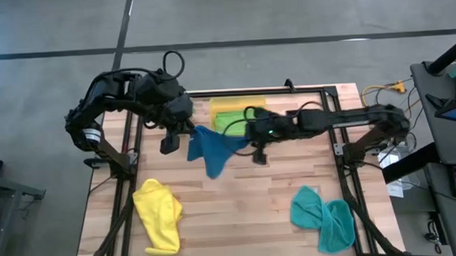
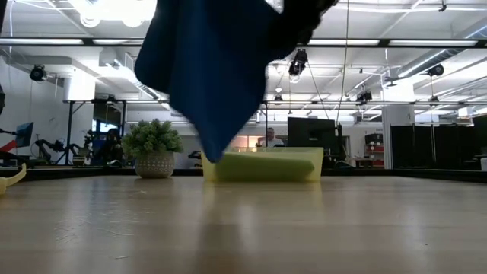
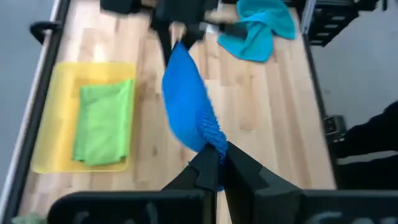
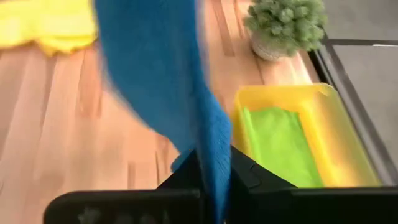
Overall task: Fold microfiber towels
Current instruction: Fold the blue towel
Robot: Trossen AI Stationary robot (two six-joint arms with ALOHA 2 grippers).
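In the low view the bright blue fuzzy microfiber towel (image 2: 217, 72) runs off the frame at 12 o'clock, the black gripper that holds it is partly in sight there, and it covers the 9 o'clock end of the rigid yellow rectangular tray (image 2: 262, 164). The crumpled yellow fuzzy cloth (image 2: 9, 180) shows only as a sliver at 9 o'clock

The towel in the air (image 1: 211, 149) is bright blue. The yellow towel (image 1: 159, 212) and the teal towel (image 1: 324, 216) are plain. The lime green towel (image 3: 104, 122) lies in a yellow tray (image 3: 46, 134). The counter (image 1: 247, 204) is light wood with stripes.
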